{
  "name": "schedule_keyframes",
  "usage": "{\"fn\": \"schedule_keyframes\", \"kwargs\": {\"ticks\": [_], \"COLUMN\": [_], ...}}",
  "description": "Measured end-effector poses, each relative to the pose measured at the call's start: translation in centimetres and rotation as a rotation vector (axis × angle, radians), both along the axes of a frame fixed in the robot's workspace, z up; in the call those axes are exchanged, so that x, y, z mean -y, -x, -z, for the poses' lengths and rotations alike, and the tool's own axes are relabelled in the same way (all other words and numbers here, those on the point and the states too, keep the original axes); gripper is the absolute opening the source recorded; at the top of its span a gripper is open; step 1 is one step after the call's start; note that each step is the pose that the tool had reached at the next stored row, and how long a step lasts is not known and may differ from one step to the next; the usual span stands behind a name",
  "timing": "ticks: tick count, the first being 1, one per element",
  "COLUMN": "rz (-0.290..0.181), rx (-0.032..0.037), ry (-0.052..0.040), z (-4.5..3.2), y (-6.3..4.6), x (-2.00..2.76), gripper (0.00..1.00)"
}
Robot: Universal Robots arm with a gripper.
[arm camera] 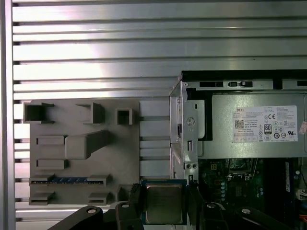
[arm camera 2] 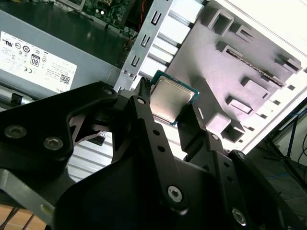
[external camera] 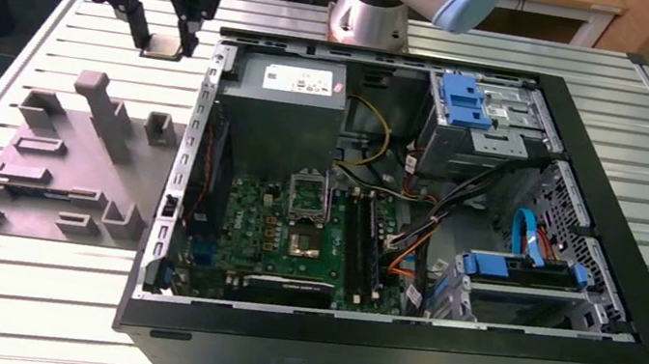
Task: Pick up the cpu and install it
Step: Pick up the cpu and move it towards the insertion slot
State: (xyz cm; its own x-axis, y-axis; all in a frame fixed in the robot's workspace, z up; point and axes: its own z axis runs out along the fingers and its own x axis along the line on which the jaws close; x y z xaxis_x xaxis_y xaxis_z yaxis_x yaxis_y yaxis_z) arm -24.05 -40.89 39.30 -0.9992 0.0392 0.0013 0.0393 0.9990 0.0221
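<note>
Silver-topped cpu (arm camera: 164, 203) level, top upward, clamped in black pincer (arm camera: 164, 197)

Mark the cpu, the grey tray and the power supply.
cpu (arm camera 2: 169, 99): second wrist view, middle of its metal top.
grey tray (arm camera: 124, 158): first wrist view, bare flat base.
power supply (external camera: 287, 127): exterior view, its grey side panel.

pale silver cpu (arm camera 2: 169, 98), teal-edged — grey tray (arm camera: 120, 158), green motherboard (external camera: 271, 232), black case (external camera: 402, 351), silver ribbed table (arm camera: 144, 48).
</note>
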Motion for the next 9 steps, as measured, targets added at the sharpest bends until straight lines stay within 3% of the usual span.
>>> {"fn": "schedule_keyframes", "kwargs": {"ticks": [9], "rz": [0.0], "rx": [0.0], "ry": [0.0], "z": [0.0], "y": [-0.04], "x": [0.0], "gripper": [0.47]}}
